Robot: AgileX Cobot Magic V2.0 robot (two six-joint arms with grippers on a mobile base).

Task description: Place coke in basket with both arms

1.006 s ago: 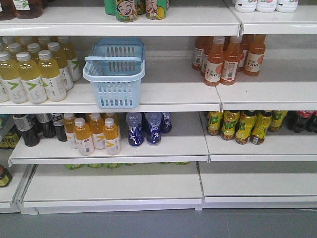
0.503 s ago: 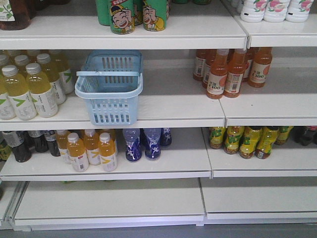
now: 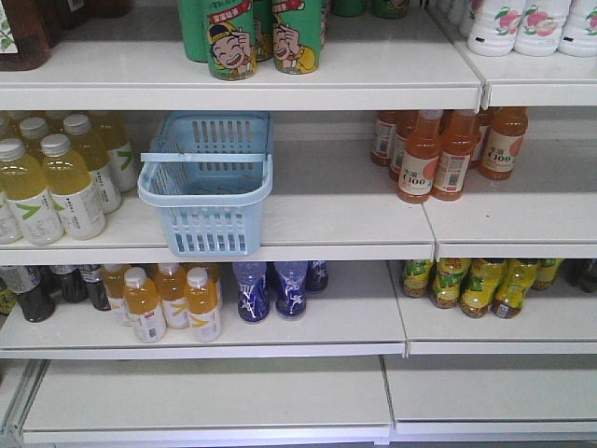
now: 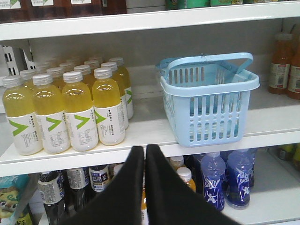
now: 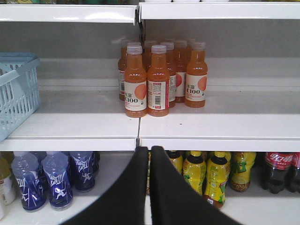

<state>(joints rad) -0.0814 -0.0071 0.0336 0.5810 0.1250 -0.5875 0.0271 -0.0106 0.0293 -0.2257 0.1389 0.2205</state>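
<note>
Left gripper (image 4: 145, 150): tips pressed together, empty. Light-blue basket (image 4: 206, 110) stands above and right of it, on the middle shelf (image 4: 140, 136).
Right gripper (image 5: 149, 151): tips together, empty. Coke (image 5: 280, 171) stands far to its right, on the lower shelf.

The white shelf (image 3: 326, 207) is carrying the basket (image 3: 210, 219), with yellow bottles (image 3: 65, 187) standing just beside it and orange bottles (image 3: 424, 168) well apart.
</note>
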